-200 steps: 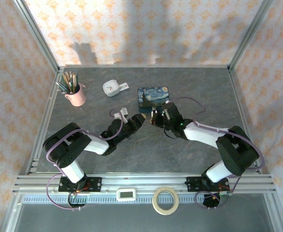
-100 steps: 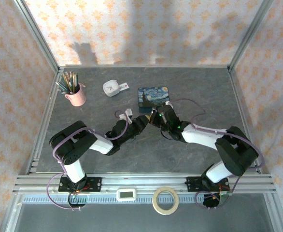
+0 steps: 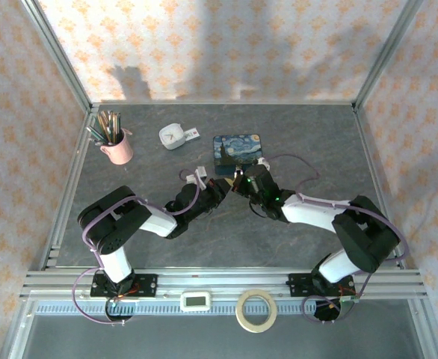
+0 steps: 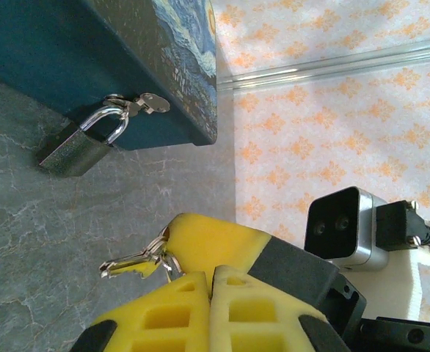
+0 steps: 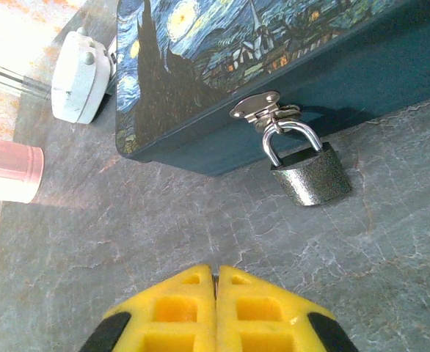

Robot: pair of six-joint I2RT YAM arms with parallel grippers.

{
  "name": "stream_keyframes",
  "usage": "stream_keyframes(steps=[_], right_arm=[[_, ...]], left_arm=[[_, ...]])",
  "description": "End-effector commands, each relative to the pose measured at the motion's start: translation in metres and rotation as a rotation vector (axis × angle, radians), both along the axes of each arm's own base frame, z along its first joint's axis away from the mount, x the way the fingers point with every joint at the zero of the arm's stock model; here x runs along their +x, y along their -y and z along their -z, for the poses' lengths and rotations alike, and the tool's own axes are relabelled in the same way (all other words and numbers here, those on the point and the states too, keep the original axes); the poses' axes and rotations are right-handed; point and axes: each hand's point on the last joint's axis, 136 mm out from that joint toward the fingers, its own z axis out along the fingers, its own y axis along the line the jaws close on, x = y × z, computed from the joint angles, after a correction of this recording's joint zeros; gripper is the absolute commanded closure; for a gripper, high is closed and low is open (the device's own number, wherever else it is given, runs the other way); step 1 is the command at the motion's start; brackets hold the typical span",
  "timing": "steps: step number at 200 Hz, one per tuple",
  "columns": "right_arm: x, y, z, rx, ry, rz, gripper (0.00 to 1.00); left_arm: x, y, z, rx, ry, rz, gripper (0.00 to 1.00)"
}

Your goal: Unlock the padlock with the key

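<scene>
The padlock [image 5: 310,176] hangs by its shackle from the silver hasp on the tin [image 5: 274,44], its body lying on the bench [image 5: 127,220] against the tin's side wall. In the left wrist view the same padlock [image 4: 75,150] sits beyond the key [image 4: 130,262], apart from it. The left end effector [image 4: 210,282] has its yellow pads pressed together. The right end effector [image 4: 200,238] comes in from the side and touches them. The key pokes out on its small ring just where the two meet; whether one grips it or both, I cannot tell. From its own wrist, the right end effector [image 5: 216,275] is closed, pointing at the bench short of the padlock.
</scene>
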Motion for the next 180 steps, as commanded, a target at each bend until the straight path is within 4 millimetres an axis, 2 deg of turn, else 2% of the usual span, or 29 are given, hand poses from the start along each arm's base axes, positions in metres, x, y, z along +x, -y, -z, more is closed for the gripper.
stream_keyframes(steps=[1, 20, 27, 34, 58, 74, 109, 142, 180], right_arm=[[-0.001, -0.010, -0.036, 0.043, 0.097, -0.052, 0.80], [0.004, -0.003, -0.048, -0.007, 0.117, -0.067, 0.40], [0.007, 0.004, -0.053, -0.029, 0.128, -0.067, 0.33], [0.010, 0.010, -0.059, -0.046, 0.143, -0.070, 0.30], [0.015, 0.025, -0.078, -0.051, 0.201, -0.163, 0.30], [0.013, 0.028, -0.091, -0.050, 0.246, -0.267, 0.31], [-0.005, 0.014, -0.113, 0.056, 0.323, -0.509, 0.39], [-0.022, -0.003, -0.117, 0.150, 0.332, -0.670, 0.49], [-0.032, -0.007, -0.115, 0.200, 0.342, -0.720, 0.59]], left_arm=[[0.006, -0.006, -0.004, 0.024, 0.028, -0.023, 1.00], [0.009, -0.014, -0.010, 0.037, 0.064, -0.011, 1.00], [0.010, -0.017, -0.014, 0.041, 0.085, 0.006, 1.00], [0.011, -0.019, -0.018, 0.047, 0.108, 0.028, 1.00], [0.015, -0.021, -0.030, 0.095, 0.177, 0.155, 1.00], [0.014, -0.018, -0.037, 0.142, 0.218, 0.253, 1.00], [0.002, -0.007, -0.046, 0.301, 0.319, 0.454, 1.00], [-0.007, -0.004, -0.064, 0.395, 0.437, 0.538, 1.00], [-0.015, -0.011, -0.082, 0.416, 0.532, 0.544, 1.00]])
